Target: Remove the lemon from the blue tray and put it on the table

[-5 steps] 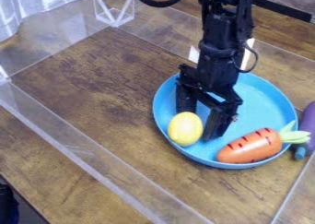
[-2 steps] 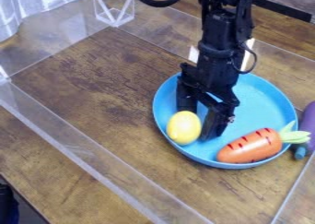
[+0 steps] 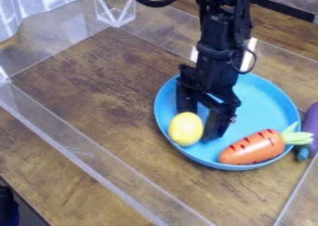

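The lemon [image 3: 187, 128], small and bright yellow, lies in the front left part of the blue tray [image 3: 276, 99]. My black gripper [image 3: 203, 118] hangs straight down over the tray, open, with one finger behind the lemon and the other just to its right. Nothing is gripped between the fingers. The tray rests on the dark wood-grain table [image 3: 99, 90].
An orange carrot [image 3: 254, 147] with a green top lies in the tray's front right. A purple object [image 3: 311, 126] sits at the right edge. Clear acrylic walls [image 3: 74, 146] run along the front left and back of the table.
The gripper has shifted slightly left, toward the lemon. The lemon has shifted very slightly left; the tray and carrot have not moved.
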